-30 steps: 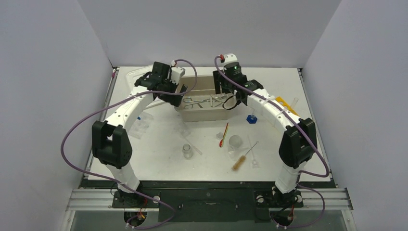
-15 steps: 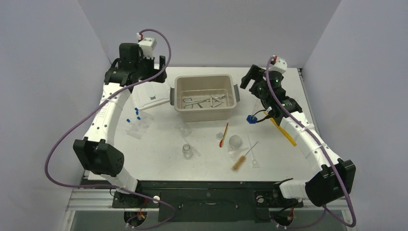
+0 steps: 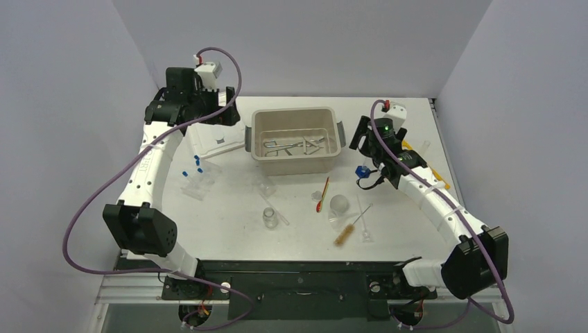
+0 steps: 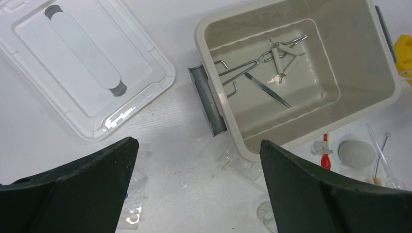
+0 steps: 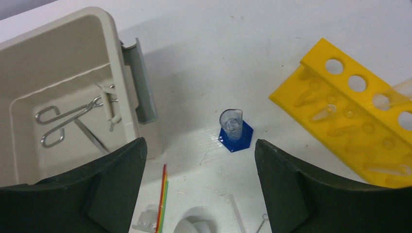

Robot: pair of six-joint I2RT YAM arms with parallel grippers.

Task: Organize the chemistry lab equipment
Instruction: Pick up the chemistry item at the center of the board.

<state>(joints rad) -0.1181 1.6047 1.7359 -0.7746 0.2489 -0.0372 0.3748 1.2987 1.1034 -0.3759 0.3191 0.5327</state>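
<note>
R gripper (image 5: 198,145): apart, empty. Swung off tub (image 5: 58,26) w/ forceps (image 5: 63,121), now over blue-based cylinder (image 5: 232,127), prob. next pick. L gripper (image 4: 196,143): apart too, retreated above lid (image 4: 82,63).

We saw the left arm (image 3: 156,163) and right arm (image 3: 433,198), white with black joints (image 3: 142,229), trailing purple cables (image 3: 67,239), a green light (image 3: 378,127) at two o'clock.

1. Bright, even light from overhead; the white table (image 3: 229,236) looks slightly washed out.
2. Soft, faint shadows beside the beige tub (image 5: 73,53).
3. Small glare patches on the white lid (image 4: 119,114).
4. Wrist views sharp; top view coarser, the clear glass vial (image 3: 270,218) barely stands out.
</note>
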